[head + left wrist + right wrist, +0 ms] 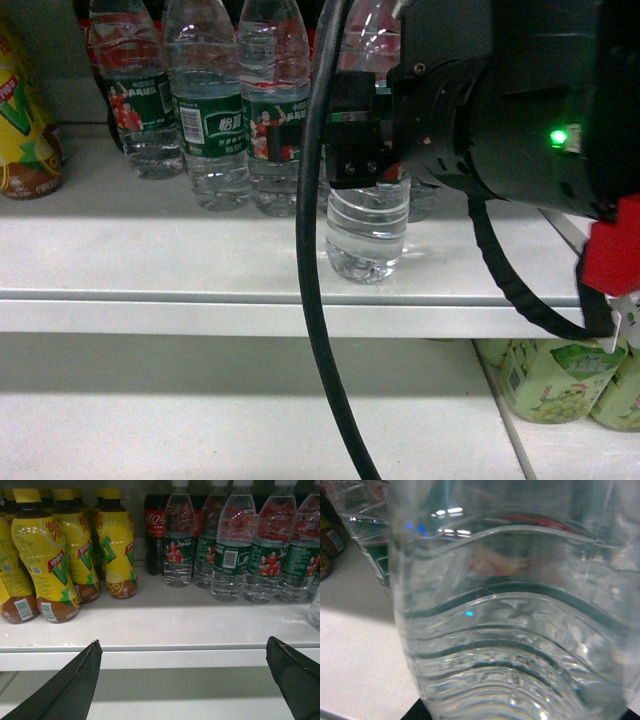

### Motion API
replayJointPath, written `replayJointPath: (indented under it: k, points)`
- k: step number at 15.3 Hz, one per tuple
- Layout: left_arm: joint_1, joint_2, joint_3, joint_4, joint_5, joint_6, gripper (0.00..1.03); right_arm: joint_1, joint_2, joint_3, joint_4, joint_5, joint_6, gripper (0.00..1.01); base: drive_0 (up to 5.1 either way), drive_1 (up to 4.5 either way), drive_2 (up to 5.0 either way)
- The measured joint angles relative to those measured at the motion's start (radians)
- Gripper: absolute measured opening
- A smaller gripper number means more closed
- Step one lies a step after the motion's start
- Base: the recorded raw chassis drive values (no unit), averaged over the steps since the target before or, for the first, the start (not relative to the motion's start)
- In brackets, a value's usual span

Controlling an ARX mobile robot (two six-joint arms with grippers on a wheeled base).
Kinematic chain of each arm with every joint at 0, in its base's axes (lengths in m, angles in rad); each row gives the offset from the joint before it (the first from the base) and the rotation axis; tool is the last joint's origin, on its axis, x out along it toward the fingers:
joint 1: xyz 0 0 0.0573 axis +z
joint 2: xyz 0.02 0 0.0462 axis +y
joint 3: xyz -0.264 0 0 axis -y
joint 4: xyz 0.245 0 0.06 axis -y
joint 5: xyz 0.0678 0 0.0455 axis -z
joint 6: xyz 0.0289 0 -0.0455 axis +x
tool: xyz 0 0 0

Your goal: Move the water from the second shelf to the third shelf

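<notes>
Clear ribbed water (367, 235) bottle upright near white shelf (200, 270) edge

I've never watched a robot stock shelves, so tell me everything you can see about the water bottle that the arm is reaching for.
The water bottle is clear ribbed plastic, its wavy ridges filling the right wrist view. It stands upright on the white shelf, ahead of the row of green-labelled bottles, base near the front edge. Water shows in its lower part; its cap is out of view above, and its label is mostly hidden behind the right gripper, which sits at its midsection. Whether the fingers actually clamp it cannot be told.
</notes>
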State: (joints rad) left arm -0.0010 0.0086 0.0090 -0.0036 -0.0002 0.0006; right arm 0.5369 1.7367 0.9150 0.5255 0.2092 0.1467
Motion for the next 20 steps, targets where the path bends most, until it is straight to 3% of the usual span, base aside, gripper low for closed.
replayJointPath:
  k: [3, 5, 9, 11, 15, 17, 20]
  points:
    - [0.000, 0.000, 0.000, 0.000, 0.000, 0.000, 0.98, -0.030, -0.129, -0.148, 0.013, -0.038, -0.018, 0.40, 0.0, 0.00, 0.0]
    - [0.000, 0.000, 0.000, 0.000, 0.000, 0.000, 0.98, -0.102, -0.263, -0.290, 0.024, -0.056, -0.047, 0.40, 0.0, 0.00, 0.0]
    - [0.000, 0.000, 0.000, 0.000, 0.000, 0.000, 0.98, -0.186, -0.441, -0.439, -0.006, -0.108, -0.065, 0.40, 0.0, 0.00, 0.0]
    - [0.000, 0.000, 0.000, 0.000, 0.000, 0.000, 0.98, -0.259, -0.637, -0.529, -0.068, -0.203, -0.064, 0.40, 0.0, 0.00, 0.0]
    - [0.000, 0.000, 0.000, 0.000, 0.000, 0.000, 0.98, -0.382, -0.981, -0.622, -0.285, -0.306, -0.056, 0.40, 0.0, 0.00, 0.0]
    - [0.000, 0.000, 0.000, 0.000, 0.000, 0.000, 0.98, -0.401, -1.110, -0.632, -0.370, -0.337, -0.050, 0.40, 0.0, 0.00, 0.0]
    - [0.000, 0.000, 0.000, 0.000, 0.000, 0.000, 0.98, -0.395, -1.217, -0.632, -0.445, -0.338, -0.037, 0.40, 0.0, 0.00, 0.0]
